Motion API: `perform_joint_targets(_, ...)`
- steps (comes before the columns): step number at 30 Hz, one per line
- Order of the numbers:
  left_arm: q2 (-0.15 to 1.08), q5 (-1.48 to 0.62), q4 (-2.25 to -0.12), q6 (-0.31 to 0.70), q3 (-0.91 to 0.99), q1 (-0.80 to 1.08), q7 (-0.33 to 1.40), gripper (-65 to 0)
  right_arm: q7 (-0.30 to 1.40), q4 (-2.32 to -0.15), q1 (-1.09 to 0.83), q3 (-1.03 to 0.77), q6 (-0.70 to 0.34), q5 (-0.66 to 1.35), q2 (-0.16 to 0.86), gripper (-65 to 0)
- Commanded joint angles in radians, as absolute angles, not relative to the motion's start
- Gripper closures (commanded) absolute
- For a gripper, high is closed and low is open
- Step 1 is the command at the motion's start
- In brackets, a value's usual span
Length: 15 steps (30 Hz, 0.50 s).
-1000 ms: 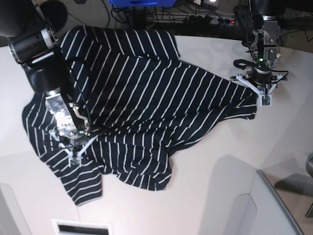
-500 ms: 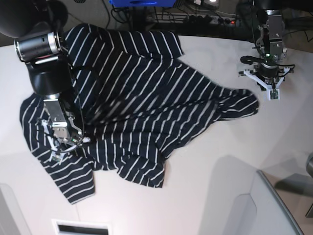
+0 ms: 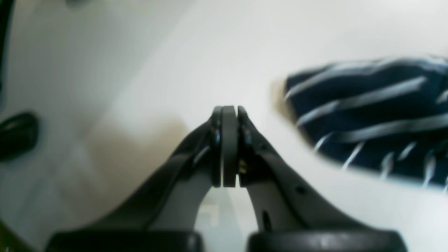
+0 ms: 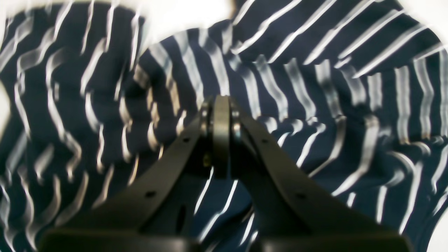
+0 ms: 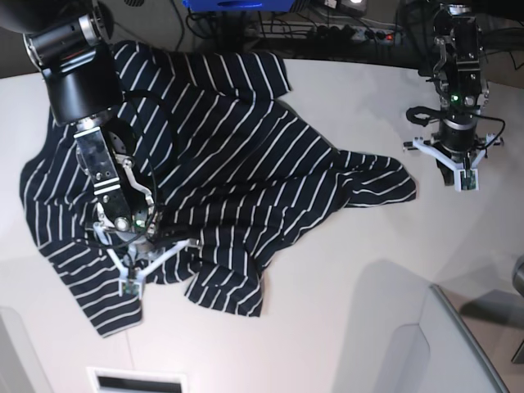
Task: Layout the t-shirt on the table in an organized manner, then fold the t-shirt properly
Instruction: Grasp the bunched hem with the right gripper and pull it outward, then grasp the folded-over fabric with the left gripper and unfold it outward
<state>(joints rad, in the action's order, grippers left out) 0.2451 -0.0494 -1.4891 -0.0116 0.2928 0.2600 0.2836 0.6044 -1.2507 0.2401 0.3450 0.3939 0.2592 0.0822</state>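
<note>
Roughly, by label:

Right gripper: right gripper (image 5: 128, 286) sits with jaws pressed together in the right wrist view, nothing visibly pinched between them; it hangs low over the near left part of the shirt (image 5: 221, 180), whether touching the cloth I cannot tell.

Left gripper: left gripper (image 5: 467, 182) is likewise closed tight and empty in the left wrist view, poised over bare table (image 5: 360, 286) beside the shirt's right-hand tip.

Shirt vs right gripper: striped cloth fills the right wrist view all round the jaws, rumpled and wavy; the gripper is over the garment, near its near-left edge.

Shirt vs left gripper: the nearest tip of the shirt lies just to the side of the closed jaws, apart from them, with white tabletop between.

Shirt position: spread across the left and middle of the table, reaching from the far left edge under the right arm toward the left gripper.

Done: shirt is on the table and partly opened out, one layer mostly visible.

Left: it looks bunched and skewed, with wrinkles through the middle and edges curled under near the front; sleeves and hem are not squared. Flattening seems unfinished, and no fold appears started.

Stage: early, by my reading, in the laying-out part.
</note>
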Motion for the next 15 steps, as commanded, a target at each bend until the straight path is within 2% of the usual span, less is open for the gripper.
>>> perform_joint_targets(1,0.237,-0.044,-1.503,-0.018,0.297,0.232,0.259,0.0,0.588,-1.256,0.274,0.361,0.344,0.254,0.079,0.0)
perform_joint_targets(4,0.209,-0.041,-1.498,-0.018,0.295,0.193,0.292,0.0,0.587,-1.247,0.275,0.387,0.257,0.254,0.076,0.0)
perform_joint_targets(10,0.177,-0.042,-1.402,-0.016,0.291,0.085,0.351,0.0,0.582,-1.244,0.275,0.381,0.252,0.252,0.076,0.0)
perform_joint_targets(15,0.176,-0.033,-1.265,0.042,0.117,0.008,0.351,0.0,0.588,-1.242,0.269,0.349,0.254,0.252,0.087,0.0)
